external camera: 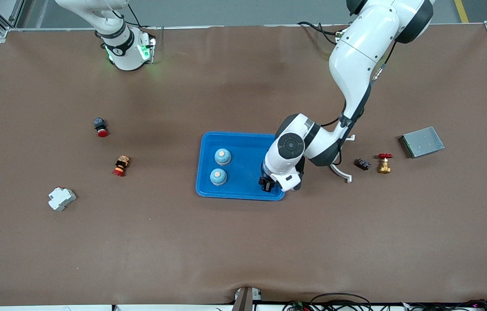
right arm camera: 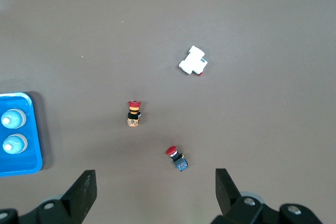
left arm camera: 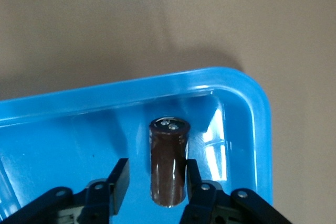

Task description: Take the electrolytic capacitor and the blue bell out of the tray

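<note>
Left end effector (left arm camera: 152, 182): low over the blue tray's (external camera: 243, 139) corner, lower center of the front frame; fingers slightly apart around the capacitor, one touching it, the other with a gap.
Capacitor (left arm camera: 168, 161): brown cylinder lying in the tray by its rim.
Bells (external camera: 222, 157): two blue ones in the tray, toward the right arm's end.
Right end effector (right arm camera: 156, 188): waits above the bare surface (external camera: 243, 242), fingers wide apart, holding nothing.

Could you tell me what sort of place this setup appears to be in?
Probably a robotics lab or industrial test bench: a brown-covered table framed by aluminium rails, a blue tray, and industrial parts such as a capacitor, a white circuit breaker and a brass valve.
</note>
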`<state>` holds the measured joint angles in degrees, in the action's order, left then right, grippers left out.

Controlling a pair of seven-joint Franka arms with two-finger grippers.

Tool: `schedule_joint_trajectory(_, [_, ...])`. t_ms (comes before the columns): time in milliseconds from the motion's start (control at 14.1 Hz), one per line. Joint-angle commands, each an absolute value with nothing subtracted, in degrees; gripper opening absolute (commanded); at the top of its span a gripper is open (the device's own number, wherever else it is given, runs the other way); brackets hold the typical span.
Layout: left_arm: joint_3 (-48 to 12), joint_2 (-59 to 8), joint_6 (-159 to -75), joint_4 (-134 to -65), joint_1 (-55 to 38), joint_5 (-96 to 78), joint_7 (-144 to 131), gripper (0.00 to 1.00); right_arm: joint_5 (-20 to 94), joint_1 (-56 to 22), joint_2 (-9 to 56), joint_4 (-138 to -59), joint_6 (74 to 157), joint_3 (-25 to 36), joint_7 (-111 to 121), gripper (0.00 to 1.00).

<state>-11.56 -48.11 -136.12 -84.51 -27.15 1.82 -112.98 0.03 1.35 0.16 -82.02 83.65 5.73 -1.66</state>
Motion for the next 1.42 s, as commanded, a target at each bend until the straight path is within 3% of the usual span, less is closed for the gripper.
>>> schedule_joint_trajectory(0, [-10.81, -49.31, -136.85, -83.23, -27.86, 1.49, -113.47, 0.46, 0.7, -0.33, -0.09, -81.74, 83.76, 5.01, -2.02, 1.0])
schedule_joint_trajectory(142, [-10.9, -49.31, -136.85, -83.23, -27.86, 1.49, -113.2, 0.33, 0.88, -4.11, 0.17, -81.74, 83.85, 5.01, -7.78, 1.0])
schedule_joint_trajectory(354, [-10.81, -48.96, -136.85, -83.23, -27.69, 1.49, -112.76, 0.01, 1.23, -10.27, 1.49, -81.83, 85.51, 5.01, -16.68, 1.0])
schedule_joint_trajectory(850, [-9.76, -44.04, -133.34, -83.32, -25.49, 3.25, -112.42, 0.0, 2.9, -24.24, 11.5, -82.27, 94.38, 5.1, -32.85, 1.0])
schedule_joint_trajectory(1345, [-10.19, -38.77, -121.84, -84.63, -18.91, 5.1, -107.59, 0.0, 2.99, -31.55, 18.19, -82.26, 98.09, 5.01, -36.65, 1.0])
